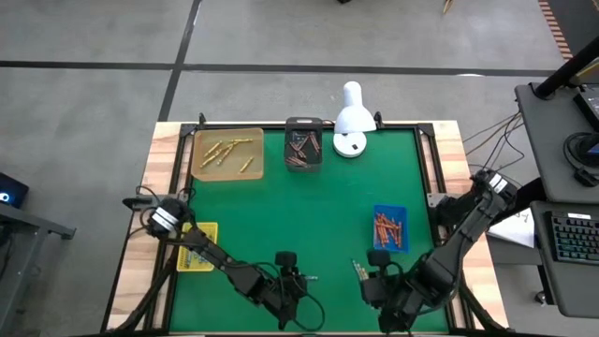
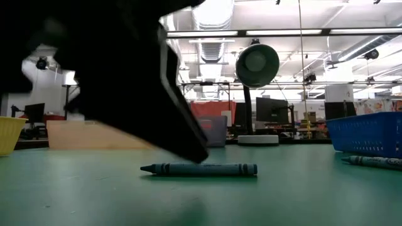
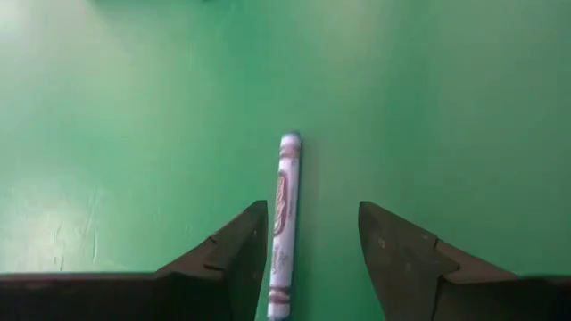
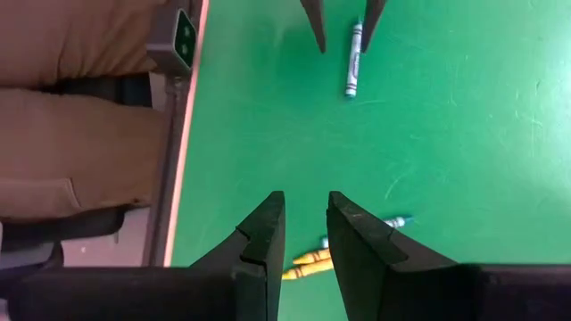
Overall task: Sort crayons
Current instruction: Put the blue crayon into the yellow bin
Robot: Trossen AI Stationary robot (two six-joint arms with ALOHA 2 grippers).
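A blue-green crayon (image 3: 284, 223) lies flat on the green mat near the table's near edge, also seen in the low view (image 2: 201, 169). My left gripper (image 3: 312, 209) is open and low over it, one finger on either side and the crayon closer to one finger. My right gripper (image 4: 305, 198) hangs above the mat to the right (image 1: 367, 273), its fingers a narrow gap apart with nothing between them. Under it lie yellow-orange crayons (image 4: 308, 261) and a blue crayon (image 4: 397, 220).
At the far edge stand a tan tray (image 1: 227, 154) with yellow crayons, a dark tray (image 1: 304, 145) with brown ones and a white lamp (image 1: 351, 122). A blue tray (image 1: 390, 229) holds orange crayons. A yellow tray (image 1: 197, 245) lies under my left arm. A person's legs (image 4: 80, 107) show beyond the near edge.
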